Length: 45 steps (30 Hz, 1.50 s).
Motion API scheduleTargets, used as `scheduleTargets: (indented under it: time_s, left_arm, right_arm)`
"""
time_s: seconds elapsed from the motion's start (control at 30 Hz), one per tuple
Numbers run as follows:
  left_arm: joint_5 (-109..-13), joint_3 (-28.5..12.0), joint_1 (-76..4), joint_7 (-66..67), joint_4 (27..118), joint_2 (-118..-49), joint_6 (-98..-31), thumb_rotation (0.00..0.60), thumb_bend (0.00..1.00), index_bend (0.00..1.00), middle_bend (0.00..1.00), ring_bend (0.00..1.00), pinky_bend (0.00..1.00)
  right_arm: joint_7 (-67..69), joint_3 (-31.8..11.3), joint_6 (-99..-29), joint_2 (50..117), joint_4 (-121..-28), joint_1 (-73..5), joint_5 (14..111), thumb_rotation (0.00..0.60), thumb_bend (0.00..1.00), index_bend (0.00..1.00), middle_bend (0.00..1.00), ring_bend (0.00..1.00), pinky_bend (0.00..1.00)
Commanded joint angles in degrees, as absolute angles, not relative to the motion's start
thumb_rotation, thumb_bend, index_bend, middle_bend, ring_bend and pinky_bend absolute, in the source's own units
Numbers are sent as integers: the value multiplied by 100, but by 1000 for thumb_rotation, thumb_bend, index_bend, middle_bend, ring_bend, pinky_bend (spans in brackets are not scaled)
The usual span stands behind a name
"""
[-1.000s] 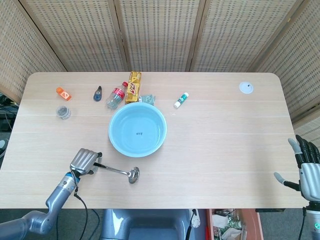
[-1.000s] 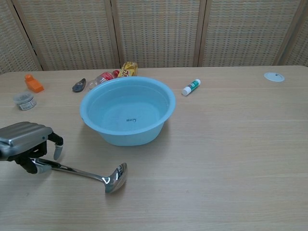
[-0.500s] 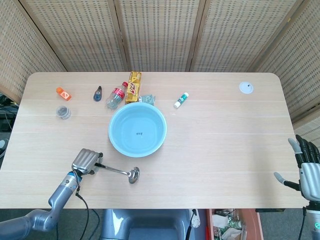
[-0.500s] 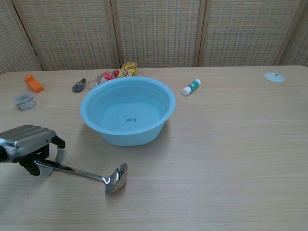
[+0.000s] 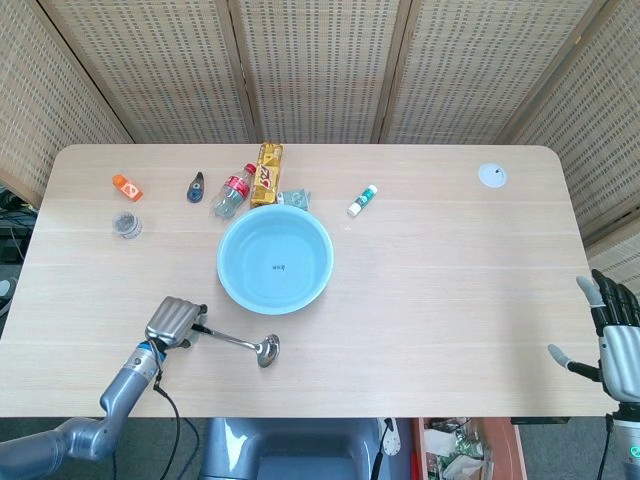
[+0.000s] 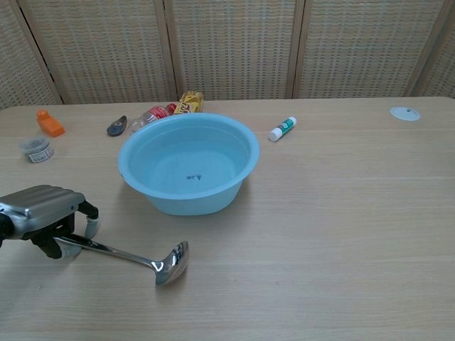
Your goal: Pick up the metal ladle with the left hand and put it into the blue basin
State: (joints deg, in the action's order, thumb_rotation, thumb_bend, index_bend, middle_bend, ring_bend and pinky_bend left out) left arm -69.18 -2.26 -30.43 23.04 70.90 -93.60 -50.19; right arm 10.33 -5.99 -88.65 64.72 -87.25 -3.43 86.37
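1. Since a second ago, the left hand (image 6: pixel 44 210) has barely moved, mainly closing its grip on the handle.
2. Its fingers clasp the metal ladle (image 6: pixel 135 257), which lies on the table (image 6: pixel 341 213) just in front of the basin.
3. At the table's edge, the right hand (image 5: pixel 612 338) stays spread, holding nothing.

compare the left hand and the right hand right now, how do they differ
The left hand sits low over the table with its fingers curled around the handle end of the metal ladle; the right hand holds nothing, fingers spread apart. The left hand is near the blue basin; the right hand is off past the table's far right edge, away from every object. The left hand shows in both views, the right hand only in the head view. Both look metallic grey.
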Motion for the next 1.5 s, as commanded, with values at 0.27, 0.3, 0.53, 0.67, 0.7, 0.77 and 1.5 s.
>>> scheduleTargets:
  time_s: [0.27, 0.3, 0.53, 0.67, 0.7, 0.77, 1.5]
  left_arm:
    - [-7285, -213, -2974, 2004, 7586, -8949, -5455, 600, 504, 847, 1000, 930, 994]
    - [-7344, -204, -2972, 1942, 7666, -8875, -5481, 600, 506, 855, 1000, 930, 994]
    - [-7728, -187, -2957, 1634, 8287, -8383, -5755, 600, 513, 873, 1000, 930, 994]
    - [-7884, -168, -2966, 1508, 8682, -8048, -5821, 600, 520, 876, 1000, 930, 991]
    - [-7913, -182, -2966, 1503, 8776, -7978, -5864, 600, 520, 877, 1000, 930, 991]
    - [-7942, -202, -2973, 1481, 8977, -7830, -5901, 600, 520, 878, 1000, 930, 991]
    - [-5362, -1460, -4727, 3254, 9306, -7022, -4719, 600, 560, 882, 1000, 930, 990]
  right_arm:
    - [1040, -590, -8867, 6471, -8730, -343, 8654, 600, 0, 0, 0, 0, 0]
    - [1043, -589, -8871, 6469, -8731, -341, 8656, 600, 0, 0, 0, 0, 0]
    - [1057, -586, -8890, 6460, -8750, -331, 8666, 600, 0, 0, 0, 0, 0]
    - [1064, -587, -8887, 6457, -8752, -332, 8662, 600, 0, 0, 0, 0, 0]
    - [1066, -589, -8887, 6456, -8751, -332, 8659, 600, 0, 0, 0, 0, 0]
    - [1073, -587, -8889, 6454, -8750, -331, 8663, 600, 0, 0, 0, 0, 0]
    - [925, -648, -8704, 6527, -8685, -402, 8468, 600, 0, 0, 0, 0, 0]
